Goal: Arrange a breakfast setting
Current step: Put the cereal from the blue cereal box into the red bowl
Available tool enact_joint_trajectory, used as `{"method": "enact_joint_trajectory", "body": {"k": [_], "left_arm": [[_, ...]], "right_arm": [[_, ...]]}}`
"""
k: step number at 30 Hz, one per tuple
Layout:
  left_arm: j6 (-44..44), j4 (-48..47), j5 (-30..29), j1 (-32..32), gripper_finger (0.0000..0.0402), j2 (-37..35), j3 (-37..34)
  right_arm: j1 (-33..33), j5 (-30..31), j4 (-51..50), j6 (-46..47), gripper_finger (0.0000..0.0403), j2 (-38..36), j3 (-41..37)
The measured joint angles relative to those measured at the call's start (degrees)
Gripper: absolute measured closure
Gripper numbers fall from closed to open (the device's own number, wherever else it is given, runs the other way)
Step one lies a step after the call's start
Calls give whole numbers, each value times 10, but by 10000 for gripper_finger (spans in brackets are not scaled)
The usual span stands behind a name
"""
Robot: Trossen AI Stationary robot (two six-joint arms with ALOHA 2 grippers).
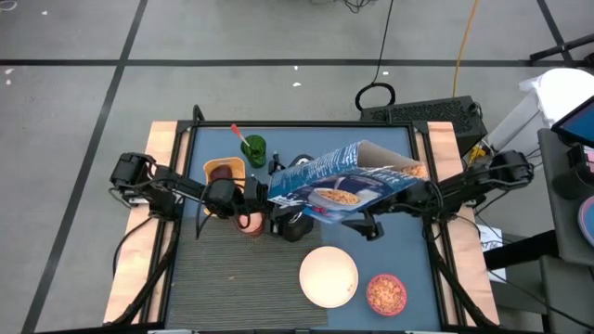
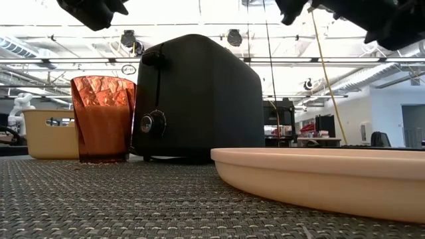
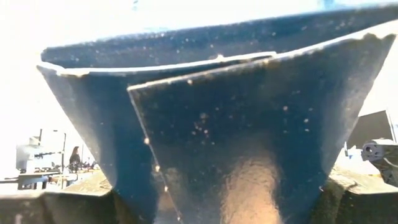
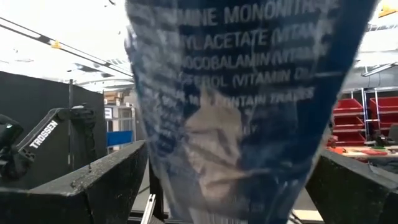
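A blue cereal box [image 1: 343, 181] hangs lying down above the table's middle, its open end [image 1: 394, 160] toward the right. My left gripper [image 1: 260, 197] is shut on its closed end. My right gripper [image 1: 401, 197] is open, with a finger on either side of the box near the open end. The cream plate [image 1: 329, 276] lies bare at the near side, and the pink bowl of cereal [image 1: 386, 293] stands to its right. The spoon's red handle [image 1: 239, 134] sticks up out of a green cup [image 1: 253, 148] at the far side. No toast shows. My left gripper pinches the box's closed end [image 3: 211, 186] between its two fingers [image 3: 56, 205], coming nearly level from the table's left. The box is lifted clear of the table and lies roughly level. My right gripper has the box's printed side [image 4: 236, 155] between its fingers [image 4: 106, 180]; I cannot tell whether they touch it.
The dark toaster [image 2: 196, 99] stands under the box, with a red-orange cup [image 2: 103, 119] at its left. An orange square container [image 1: 223, 172] sits at the far left. A ribbed grey mat [image 1: 232, 278] covers the near left of the table.
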Motion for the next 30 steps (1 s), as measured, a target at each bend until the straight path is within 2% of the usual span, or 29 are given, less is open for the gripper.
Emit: {"method": "enact_joint_trajectory", "body": {"k": [5, 17, 23, 30], "left_arm": [[2, 0, 1, -1, 112, 0, 0], [5, 0, 2, -1, 112, 0, 0], [11, -2, -3, 0, 112, 0, 0], [11, -5, -2, 0, 112, 0, 0]], "right_arm": [[1, 0, 3, -39, 10, 18, 15], [4, 2, 18, -39, 10, 24, 21], [4, 31, 34, -41, 13, 24, 21], [4, 32, 52, -37, 60, 23, 21]]}}
